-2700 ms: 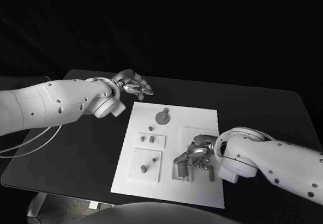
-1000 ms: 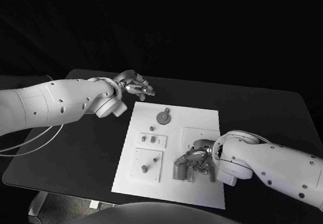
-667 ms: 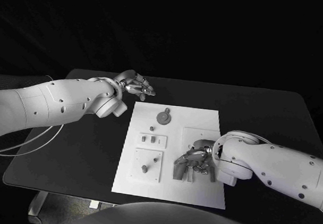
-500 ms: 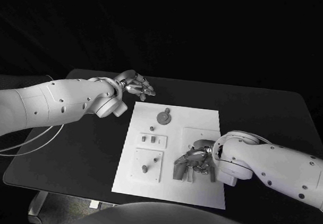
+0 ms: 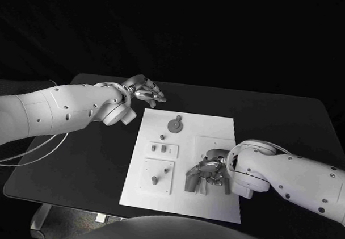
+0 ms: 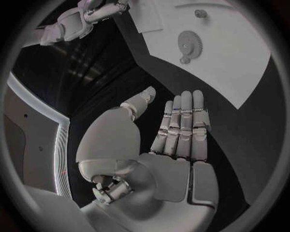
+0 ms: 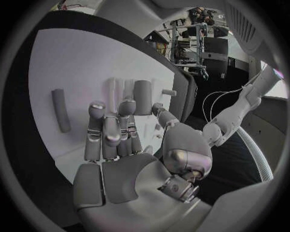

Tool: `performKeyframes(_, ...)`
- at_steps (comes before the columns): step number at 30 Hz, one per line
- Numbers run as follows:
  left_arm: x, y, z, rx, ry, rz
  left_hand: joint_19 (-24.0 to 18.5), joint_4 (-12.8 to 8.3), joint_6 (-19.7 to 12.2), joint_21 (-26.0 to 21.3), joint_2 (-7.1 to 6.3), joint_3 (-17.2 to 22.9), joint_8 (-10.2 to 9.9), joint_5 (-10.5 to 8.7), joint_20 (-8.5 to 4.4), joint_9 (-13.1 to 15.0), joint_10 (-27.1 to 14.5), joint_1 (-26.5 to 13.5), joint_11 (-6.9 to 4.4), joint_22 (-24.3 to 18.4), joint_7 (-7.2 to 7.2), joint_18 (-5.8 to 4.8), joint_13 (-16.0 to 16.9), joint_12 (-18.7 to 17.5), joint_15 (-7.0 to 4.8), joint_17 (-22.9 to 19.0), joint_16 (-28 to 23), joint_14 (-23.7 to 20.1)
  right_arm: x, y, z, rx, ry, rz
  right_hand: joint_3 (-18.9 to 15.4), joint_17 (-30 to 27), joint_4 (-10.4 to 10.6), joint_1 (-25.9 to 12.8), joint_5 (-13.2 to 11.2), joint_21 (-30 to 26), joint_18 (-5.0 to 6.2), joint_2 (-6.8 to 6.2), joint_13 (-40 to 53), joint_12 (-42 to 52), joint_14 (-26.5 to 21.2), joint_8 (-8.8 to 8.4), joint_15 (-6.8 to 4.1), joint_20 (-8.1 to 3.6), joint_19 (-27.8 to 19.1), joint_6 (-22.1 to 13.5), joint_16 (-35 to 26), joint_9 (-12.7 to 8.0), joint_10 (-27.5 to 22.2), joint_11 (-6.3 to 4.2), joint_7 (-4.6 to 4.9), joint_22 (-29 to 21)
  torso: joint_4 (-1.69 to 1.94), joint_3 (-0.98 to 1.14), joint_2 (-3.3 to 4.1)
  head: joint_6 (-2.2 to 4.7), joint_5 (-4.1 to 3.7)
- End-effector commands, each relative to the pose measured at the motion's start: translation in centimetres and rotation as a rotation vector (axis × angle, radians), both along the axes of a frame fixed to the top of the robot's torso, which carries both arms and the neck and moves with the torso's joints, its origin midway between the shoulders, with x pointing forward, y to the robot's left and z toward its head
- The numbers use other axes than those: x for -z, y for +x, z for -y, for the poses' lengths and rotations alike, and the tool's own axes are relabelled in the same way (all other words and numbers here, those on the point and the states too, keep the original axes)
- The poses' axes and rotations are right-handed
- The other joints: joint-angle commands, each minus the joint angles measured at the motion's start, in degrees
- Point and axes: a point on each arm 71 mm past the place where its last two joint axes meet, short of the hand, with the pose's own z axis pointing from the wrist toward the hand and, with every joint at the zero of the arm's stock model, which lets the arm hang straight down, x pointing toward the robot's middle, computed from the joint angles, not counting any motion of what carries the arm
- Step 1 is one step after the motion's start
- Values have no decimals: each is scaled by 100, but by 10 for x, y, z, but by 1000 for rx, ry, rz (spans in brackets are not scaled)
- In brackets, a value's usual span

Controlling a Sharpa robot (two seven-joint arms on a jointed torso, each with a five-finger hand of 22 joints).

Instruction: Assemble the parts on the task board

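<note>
White rectangular task board (image 5: 183, 197) lies flat in the middle of the black surface (image 5: 288, 116), long side running away from the robot.

Left hand (image 5: 145, 90) hovers over the dark surface just beyond the board's far left corner. The left wrist view (image 6: 175, 133) shows its fingers stretched out straight and side by side, thumb set apart, palm bare, holding nothing.

Right hand (image 5: 209, 168) is down over the board's near right part, fingers pointing at the plate. The right wrist view (image 7: 115, 130) has the fingers bent a little over the white plate with a short grey cylinder part between thumb and index finger. Whether the fingertips touch the board, I cannot tell.

At those fingertips in the wrist view stands the short grey cylinder part (image 7: 142, 96), beside a raised pale rail (image 7: 113, 89). A slim grey rod part (image 7: 60, 109) lies loose on the board off to one side, apart from the hand.

Farther up the board a round grey gear part (image 5: 175, 123) sits near the far end; it also shows in the left wrist view (image 6: 191, 41). On the left half, small grey pegs (image 5: 160, 148) stand in a square recess, and two more grey pegs stand in the larger square recess nearer the robot.
</note>
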Motion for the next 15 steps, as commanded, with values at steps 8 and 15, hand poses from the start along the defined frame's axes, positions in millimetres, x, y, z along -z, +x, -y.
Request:
performKeyframes(8,0,0,2,15,1,-4,12,37,-25,-30,56,-1,-25,-16,0,8,-52,-9,8,11,-23,82,-9,18,17,8,-35,36,-2,1,-4,-14,23,60,29,-12,360,-296,-232,-55,166,-346,13,-26,-70,-29,-37,-30,-30,-58,-32,19,-45,-16,-21,52,-1,-1,-1,0,20)
performKeyframes(15,0,0,1,14,2,-5,12,38,-24,-30,57,0,-24,-16,0,8,-52,-7,8,11,-23,82,-10,19,17,11,-37,36,-2,1,-4,-18,33,66,321,24,892,-442,-231,-43,166,-726,32,-21,-63,-7,-65,-99,-15,-84,-24,86,-44,-25,-33,57,-1,-2,-2,0,34)
